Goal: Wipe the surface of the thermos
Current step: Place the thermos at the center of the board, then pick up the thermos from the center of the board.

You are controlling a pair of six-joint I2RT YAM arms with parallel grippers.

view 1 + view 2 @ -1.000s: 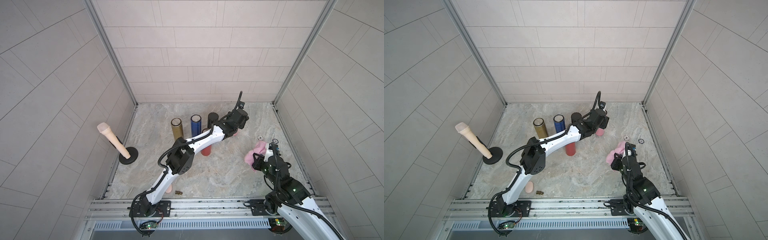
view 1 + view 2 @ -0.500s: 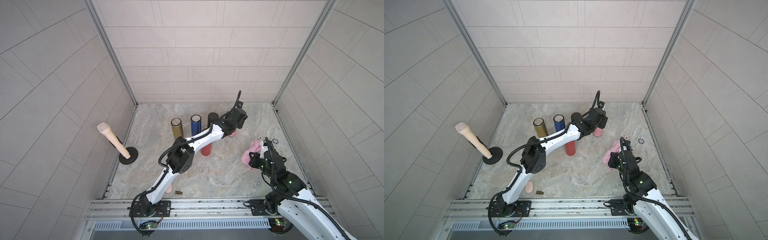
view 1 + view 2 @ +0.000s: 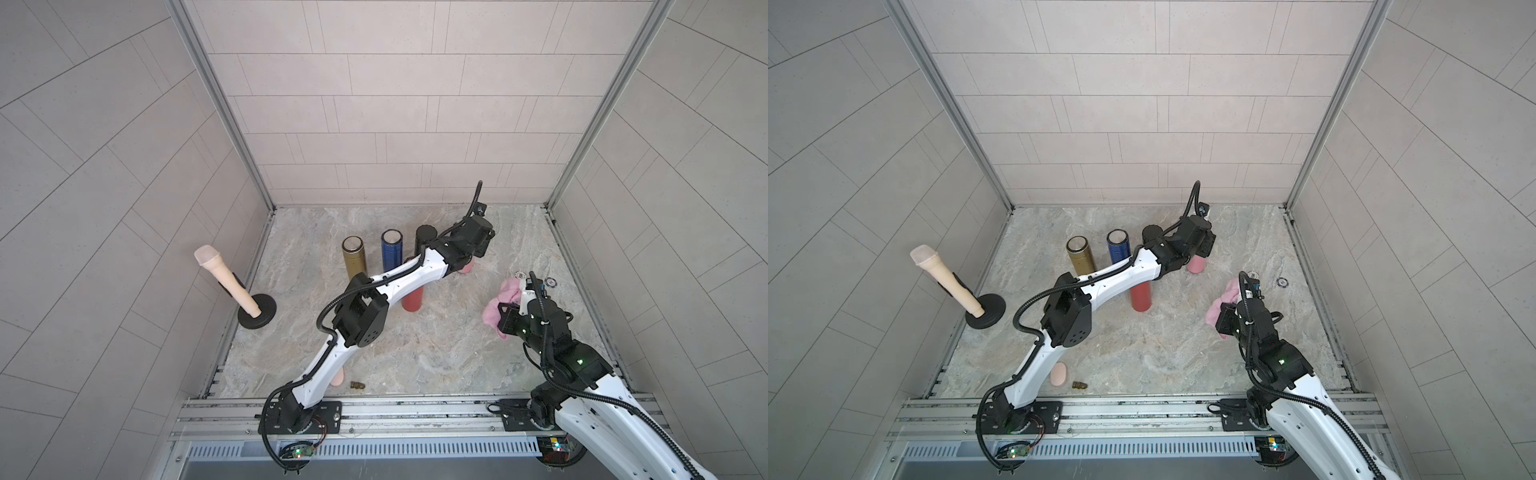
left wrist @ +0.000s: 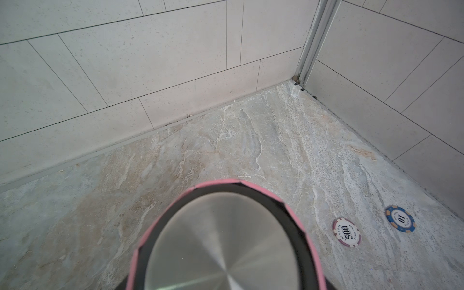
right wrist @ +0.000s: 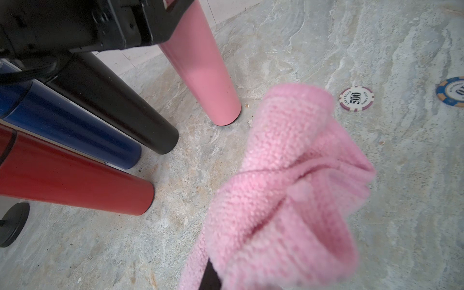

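1. Right fingers (image 5: 210, 277) pinch a bunched pink cloth (image 5: 281, 190), which hangs near the pink thermos (image 5: 200, 70) without touching it.
2. At that thermos's top sit the left fingers (image 5: 160, 25); whether they clamp the lid or stand slack cannot be told. Its base rests on the bench (image 5: 414, 175).
3. A black thermos (image 5: 113, 105) stands just beside the pink thermos, with a blue thermos (image 5: 62, 120) and a red thermos (image 5: 75, 175) beyond it. Two poker chips (image 5: 356, 98) lie near, on the pink thermos's other side.
4. The step in hand appears to be bringing cloth to thermos; no wiping contact shows.
5. The next move calls for the cloth pressed to the pink wall and drawn along it. A firm hold on top is needed so the tall thermos does not tip into its neighbours.
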